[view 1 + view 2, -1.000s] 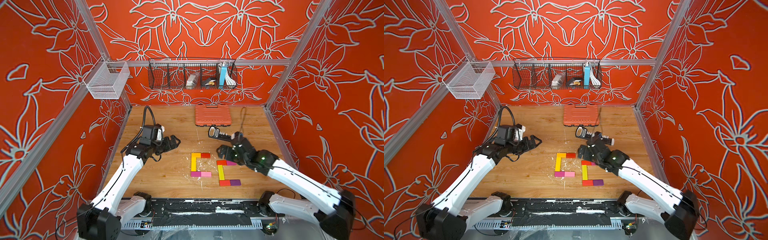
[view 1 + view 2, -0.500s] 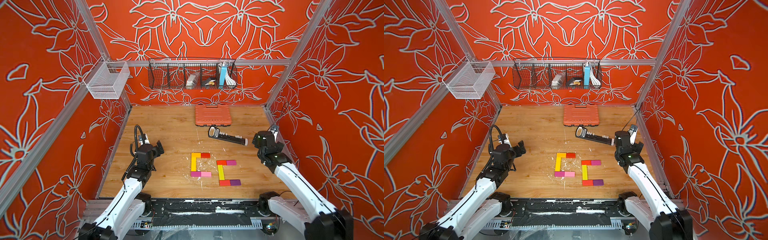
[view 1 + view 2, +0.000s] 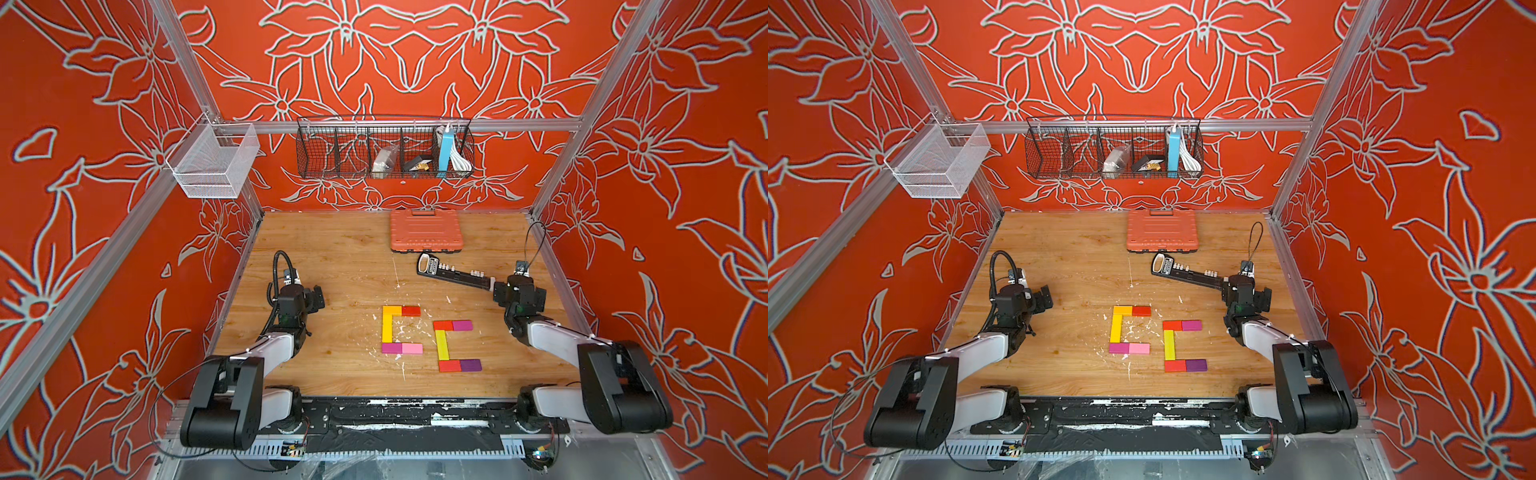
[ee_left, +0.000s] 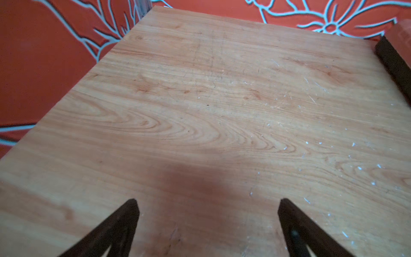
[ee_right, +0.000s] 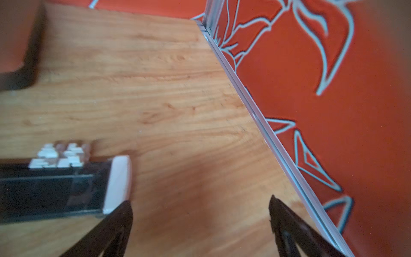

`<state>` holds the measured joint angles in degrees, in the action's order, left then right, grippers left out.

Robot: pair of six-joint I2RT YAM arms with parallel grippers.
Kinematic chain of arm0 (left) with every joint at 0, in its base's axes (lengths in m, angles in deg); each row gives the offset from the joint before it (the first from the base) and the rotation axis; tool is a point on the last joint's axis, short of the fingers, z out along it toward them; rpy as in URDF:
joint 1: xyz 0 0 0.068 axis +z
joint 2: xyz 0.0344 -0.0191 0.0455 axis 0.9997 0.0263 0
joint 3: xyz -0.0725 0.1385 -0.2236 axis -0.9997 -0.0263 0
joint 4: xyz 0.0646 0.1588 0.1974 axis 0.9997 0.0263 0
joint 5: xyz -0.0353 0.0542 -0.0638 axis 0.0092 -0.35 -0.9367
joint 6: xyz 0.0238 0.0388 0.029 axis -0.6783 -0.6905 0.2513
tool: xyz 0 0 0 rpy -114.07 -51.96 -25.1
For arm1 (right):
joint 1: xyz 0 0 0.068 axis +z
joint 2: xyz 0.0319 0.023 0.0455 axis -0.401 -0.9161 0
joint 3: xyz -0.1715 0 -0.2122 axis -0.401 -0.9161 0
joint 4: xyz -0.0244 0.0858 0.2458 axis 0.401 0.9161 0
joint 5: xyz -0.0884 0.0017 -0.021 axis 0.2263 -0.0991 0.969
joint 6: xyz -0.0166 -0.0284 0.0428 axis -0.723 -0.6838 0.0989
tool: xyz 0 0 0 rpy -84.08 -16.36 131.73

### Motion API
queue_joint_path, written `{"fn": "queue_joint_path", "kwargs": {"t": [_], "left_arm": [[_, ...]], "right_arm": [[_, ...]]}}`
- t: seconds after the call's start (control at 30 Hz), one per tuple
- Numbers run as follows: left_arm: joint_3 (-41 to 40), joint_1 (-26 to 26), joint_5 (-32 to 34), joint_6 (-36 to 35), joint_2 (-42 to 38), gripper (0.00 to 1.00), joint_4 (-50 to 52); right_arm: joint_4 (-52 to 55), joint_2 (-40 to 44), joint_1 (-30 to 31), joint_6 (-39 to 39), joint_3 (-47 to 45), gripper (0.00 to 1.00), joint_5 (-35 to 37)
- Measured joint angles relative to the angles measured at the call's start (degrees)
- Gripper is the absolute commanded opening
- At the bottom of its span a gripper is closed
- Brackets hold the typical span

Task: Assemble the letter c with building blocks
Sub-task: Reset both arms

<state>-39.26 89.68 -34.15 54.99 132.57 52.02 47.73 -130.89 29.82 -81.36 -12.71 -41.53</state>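
The building blocks lie flat on the wooden table in two C shapes, seen in both top views. The left C [image 3: 387,328] [image 3: 1116,328] has a long yellow spine, orange and red blocks on top, and magenta and pink below. The right C [image 3: 442,345] [image 3: 1169,345] has a yellow spine, red and magenta on top, and red and purple below. My left gripper [image 3: 318,297] [image 4: 208,201] hangs open over bare wood, left of the blocks. My right gripper [image 3: 518,286] [image 5: 199,201] is open and empty near the right wall. No block shows in either wrist view.
A long black bar with white pegs [image 3: 455,274] [image 5: 51,187] lies behind the blocks, its white end beside my right gripper. An orange ribbed case [image 3: 426,230] [image 4: 400,33] sits at the back. Wire baskets [image 3: 384,149] hang on the back wall. The right wall rail [image 5: 255,111] runs close by.
Both arms have pulled away from the middle and folded back toward the front corners. The right gripper left the top of the right C. The blocks have not moved.
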Motion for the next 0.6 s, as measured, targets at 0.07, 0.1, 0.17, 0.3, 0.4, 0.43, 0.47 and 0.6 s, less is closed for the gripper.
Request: {"fn": "queue_joint_path", "kwargs": {"t": [0.07,0.1,0.17,0.3,0.4,0.43,0.47,0.6], "left_arm": [[-0.39,0.0,-1.7,-0.68,3.15,0.98,-4.15],[-0.37,0.0,-2.54,-1.09,4.59,0.98,-5.27],[-0.33,0.0,-3.96,-1.64,6.12,0.98,-5.9],[-0.22,0.0,-5.42,-2.34,6.38,0.98,-7.34],[-0.07,0.0,-5.99,-2.47,6.38,0.98,-7.82],[-0.07,0.0,-6.08,-2.51,6.38,0.98,-7.91],[-0.07,0.0,-6.19,-2.51,6.38,0.98,-7.91],[-0.07,0.07,-6.32,-2.54,6.38,0.98,-7.96]], "right_arm": [[-2.91,-1.51,-0.46,-1.14,-0.09,0.98,-2.32],[-4.57,-1.86,-0.7,-1.66,-0.46,0.97,-3.69],[-9.05,-2.49,-1.11,-2.4,-2.12,0.93,-5.88],[-12.44,-3.82,-1.44,-3.45,-3.82,0.98,-8.17],[-14.43,-3.85,-1.44,-3.96,-4.17,0.98,-8.96],[-14.86,-3.85,-1.44,-4.02,-4.22,0.98,-9.09],[-15.32,-3.85,-1.44,-4.13,-4.26,0.98,-9.25],[-16.35,-3.85,-1.42,-4.42,-4.28,0.98,-9.51]]}}
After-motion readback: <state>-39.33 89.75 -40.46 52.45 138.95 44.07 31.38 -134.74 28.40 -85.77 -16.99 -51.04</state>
